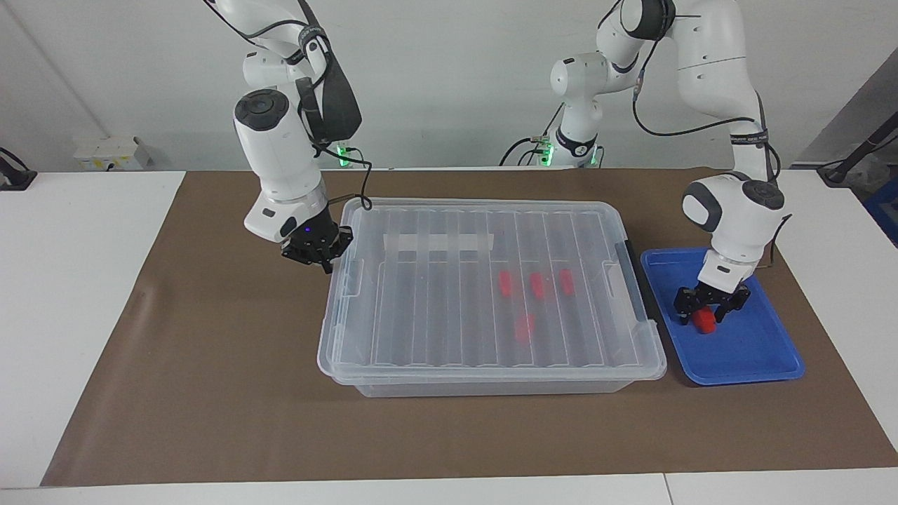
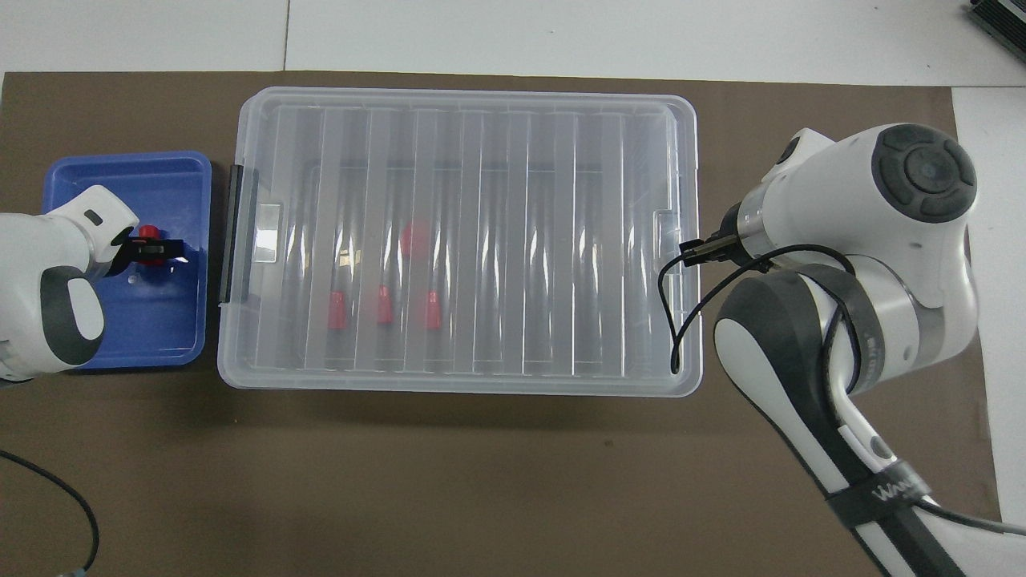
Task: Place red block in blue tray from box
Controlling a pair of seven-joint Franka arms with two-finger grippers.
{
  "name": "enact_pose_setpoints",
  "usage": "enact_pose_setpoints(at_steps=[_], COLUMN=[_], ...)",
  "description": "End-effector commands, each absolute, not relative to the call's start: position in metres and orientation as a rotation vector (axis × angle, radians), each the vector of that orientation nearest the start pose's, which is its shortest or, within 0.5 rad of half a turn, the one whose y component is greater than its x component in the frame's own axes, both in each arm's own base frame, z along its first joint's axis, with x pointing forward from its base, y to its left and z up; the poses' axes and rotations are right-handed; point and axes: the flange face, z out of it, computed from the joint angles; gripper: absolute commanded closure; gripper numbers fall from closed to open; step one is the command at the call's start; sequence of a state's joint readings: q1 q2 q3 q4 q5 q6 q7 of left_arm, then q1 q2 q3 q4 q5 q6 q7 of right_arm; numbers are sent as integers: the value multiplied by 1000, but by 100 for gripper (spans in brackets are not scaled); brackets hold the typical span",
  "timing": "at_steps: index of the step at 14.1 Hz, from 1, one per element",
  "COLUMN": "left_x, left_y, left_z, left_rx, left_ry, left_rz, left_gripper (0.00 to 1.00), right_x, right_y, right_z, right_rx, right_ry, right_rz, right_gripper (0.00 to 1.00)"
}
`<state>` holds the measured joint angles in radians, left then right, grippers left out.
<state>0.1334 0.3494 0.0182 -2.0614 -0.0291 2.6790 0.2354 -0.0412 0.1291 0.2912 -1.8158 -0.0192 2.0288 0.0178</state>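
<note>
We see the left gripper (image 1: 708, 313) lowered into the shallow blue plastic tray (image 1: 754, 351), which lies beside the black-handled end of the box, toward the left arm's end of the table. Its black fingers (image 1: 684, 303) bracket a small bright red plastic block (image 1: 705, 322) that sits low in the tray; we cannot tell whether they press on it or stand just clear, nor whether the block rests on the tray floor. The large clear plastic storage box (image 1: 393, 308) stands mid-table on the brown mat (image 1: 210, 393) with its ribbed see-through lid (image 1: 449, 330) on. Through the lid we see four more red blocks (image 1: 537, 285), three in a row and one apart. The right gripper (image 1: 317, 253) hangs at the box's other end, just beside its rim; it is shut.
</note>
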Motion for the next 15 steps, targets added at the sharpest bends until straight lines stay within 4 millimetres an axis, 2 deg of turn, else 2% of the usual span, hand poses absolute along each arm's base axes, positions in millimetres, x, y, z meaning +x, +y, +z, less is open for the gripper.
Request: enact_pose_setpoints(at_steps=[1,3,4,5,6,7,9,11,14,15], left_x=[607,609,613,615,614,611,607,609,597,591], left_y=[88,90,90,90,92,94,95,84,71,68], left_z=[287,303,318,331,345,357,384,411,453,467], left_rx=[-3089,-3105,-3116,-3126,-3132,-3138,-3150,-3168,-3177,-3178], left_ry=[81,85,88,90,92,89,89,117,148,150], left_rz=[-383,-324,-286,-247,-221,-198,-146,-57,-26,-21], left_gripper=[17,17,17,17,17,17,17,17,10,5], right_x=[581,575,570,570,571,570,569,569,563,560], right_y=[133,121,113,100,85,74,56,33,20,17], right_z=[504,519,529,534,538,546,563,587,618,630], right_rx=[-3096,-3116,-3125,-3129,-3130,-3130,-3124,-3127,-3144,-3147], right_ry=[-301,-137,-76,-28,12,48,145,206,238,247], right_rz=[-161,-160,-164,-169,-179,-200,-224,-201,-147,-120], right_gripper=[100,100,100,82,38,1,0,0,0,0])
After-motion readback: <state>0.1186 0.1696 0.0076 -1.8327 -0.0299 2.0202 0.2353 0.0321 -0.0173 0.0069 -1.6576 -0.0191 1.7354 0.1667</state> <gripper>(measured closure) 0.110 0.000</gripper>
